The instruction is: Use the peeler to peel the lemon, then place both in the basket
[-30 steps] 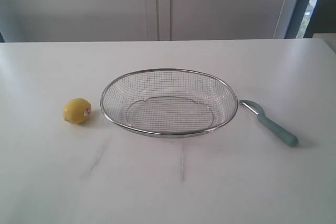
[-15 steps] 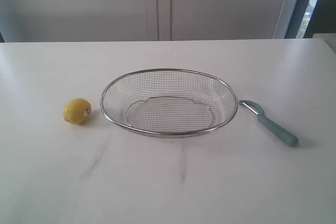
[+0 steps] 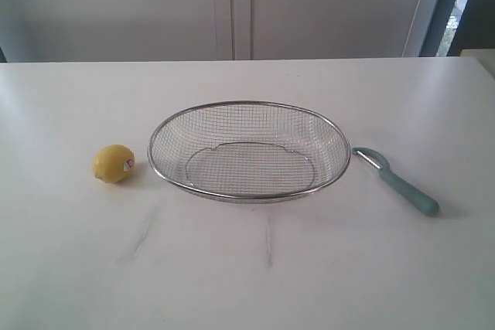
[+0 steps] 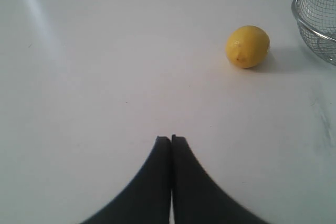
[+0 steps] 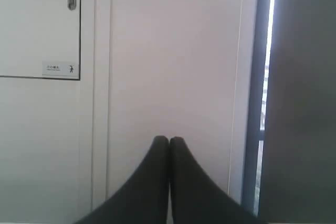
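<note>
The sticker [image 3: 129, 164] on the lemon [image 3: 110, 163] and label [image 5: 59, 68] on the door [image 5: 37, 19] are illegible.

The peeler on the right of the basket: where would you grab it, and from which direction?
Probably the teal handle, near its middle, coming straight down from above and closing across its narrow width. The peeler lies flat on the table, so its sides are free, and the handle points away from the basket. The curved metal blade head is thin and best avoided.

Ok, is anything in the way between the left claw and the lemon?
Nothing visible. Only bare table lies between the shut left claw and the lemon; the basket sits beyond the lemon, off that line.
</note>
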`<state>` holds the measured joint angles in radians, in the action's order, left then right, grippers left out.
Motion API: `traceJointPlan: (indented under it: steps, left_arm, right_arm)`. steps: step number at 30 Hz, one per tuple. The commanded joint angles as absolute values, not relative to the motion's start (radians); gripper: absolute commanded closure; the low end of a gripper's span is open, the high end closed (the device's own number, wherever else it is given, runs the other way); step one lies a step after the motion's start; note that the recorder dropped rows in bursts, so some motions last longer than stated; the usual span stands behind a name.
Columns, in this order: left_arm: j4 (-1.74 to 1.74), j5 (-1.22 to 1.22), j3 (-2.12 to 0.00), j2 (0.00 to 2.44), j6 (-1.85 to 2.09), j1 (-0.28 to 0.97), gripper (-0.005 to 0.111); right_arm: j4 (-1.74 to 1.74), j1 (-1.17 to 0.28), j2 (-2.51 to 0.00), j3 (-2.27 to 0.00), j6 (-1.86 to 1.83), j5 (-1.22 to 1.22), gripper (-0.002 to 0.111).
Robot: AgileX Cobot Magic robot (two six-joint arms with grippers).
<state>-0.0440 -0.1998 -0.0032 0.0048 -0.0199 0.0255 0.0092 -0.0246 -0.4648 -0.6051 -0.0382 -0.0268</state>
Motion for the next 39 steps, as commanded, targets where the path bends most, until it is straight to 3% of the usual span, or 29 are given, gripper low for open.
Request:
traceJointPlan:
  steps: [1,21,39]
  left_arm:
    - [-0.054,-0.204,0.000,0.000,-0.023,0.024,0.107]
    - [-0.054,-0.204,0.000,0.000,-0.023,0.024,0.107]
    - [-0.054,-0.204,0.000,0.000,-0.023,0.024,0.107]
  right_arm:
    - [0.009,-0.030,-0.498,-0.658,-0.047,0.065,0.108]
    - [0.011,-0.030,-0.759,-0.901,-0.041,0.535,0.108]
    - [0.015,-0.030,-0.983,-0.968,-0.022,0.584,0.108]
